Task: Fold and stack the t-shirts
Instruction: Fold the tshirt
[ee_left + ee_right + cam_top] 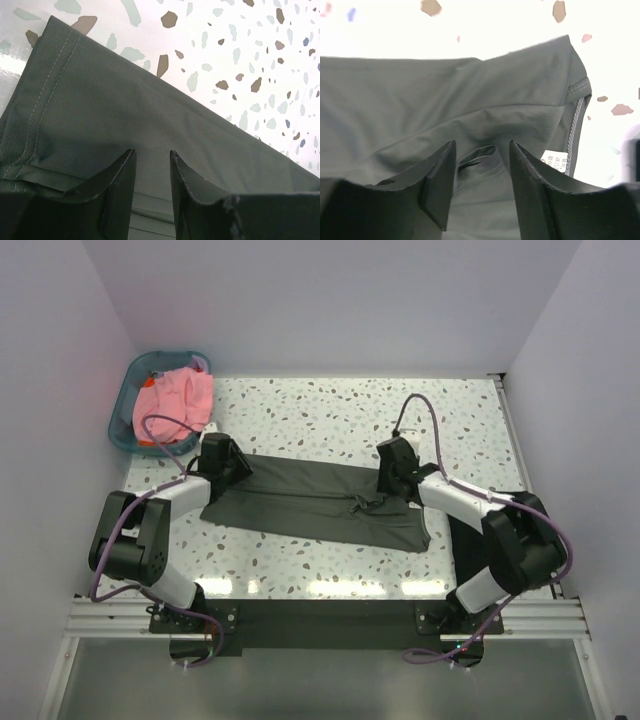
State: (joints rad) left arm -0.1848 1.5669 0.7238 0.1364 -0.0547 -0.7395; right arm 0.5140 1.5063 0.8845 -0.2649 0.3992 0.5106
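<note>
The speckled table [330,405] bears the olive-grey t-shirt [300,505], spread across its middle. In the far left corner a teal basket [120,418] holds salmon-pink t-shirts [178,398]. The left gripper [152,152] rests narrowly parted on the shirt's left end. The right gripper [482,145] — parted wider — straddles a raised fold, not clamping it.

1. A teal basket [122,412] sits in the upper left of the top view, in the corner of the table.
2. The table [330,405] is glossy white with dark speckles.
3. A metal rail [110,620] runs along its bottom edge.
4. Plain pale walls [330,300] enclose three sides.
</note>
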